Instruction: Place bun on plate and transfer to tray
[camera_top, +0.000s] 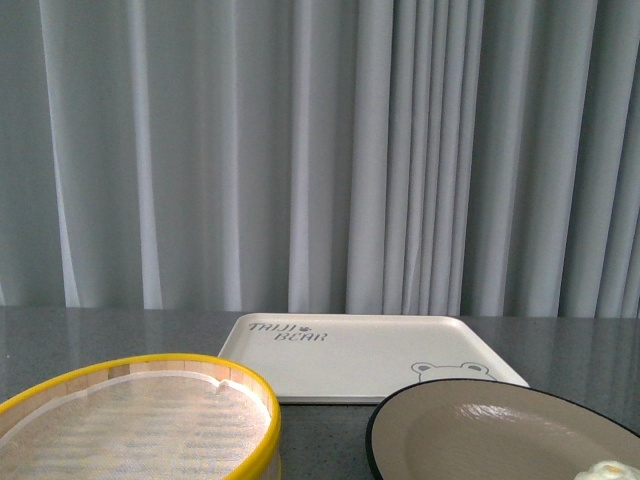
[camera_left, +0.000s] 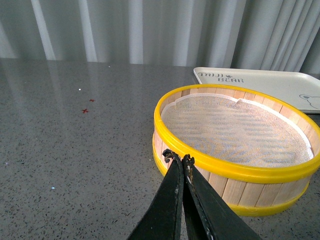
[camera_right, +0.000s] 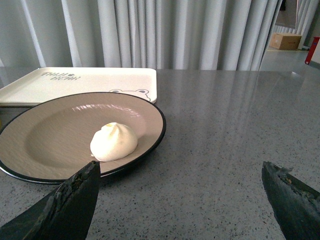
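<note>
With the bun (camera_right: 114, 142) on the plate (camera_right: 45, 145), transfer is next; the tray (camera_right: 75, 80) lies at the plate's eleven o'clock. The right hand (camera_right: 180, 172), spread wide, should grip the plate's near rim; the left hand (camera_left: 178, 159) is pinched closed, empty.

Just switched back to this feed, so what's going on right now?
The bun sits on the plate. The plate rests on the table, nearer the robot than the tray and not yet on it. The right gripper faces the plate with its fingers spread wide, holding nothing. The left gripper is shut and empty beside the basket, which holds only its liner.
</note>
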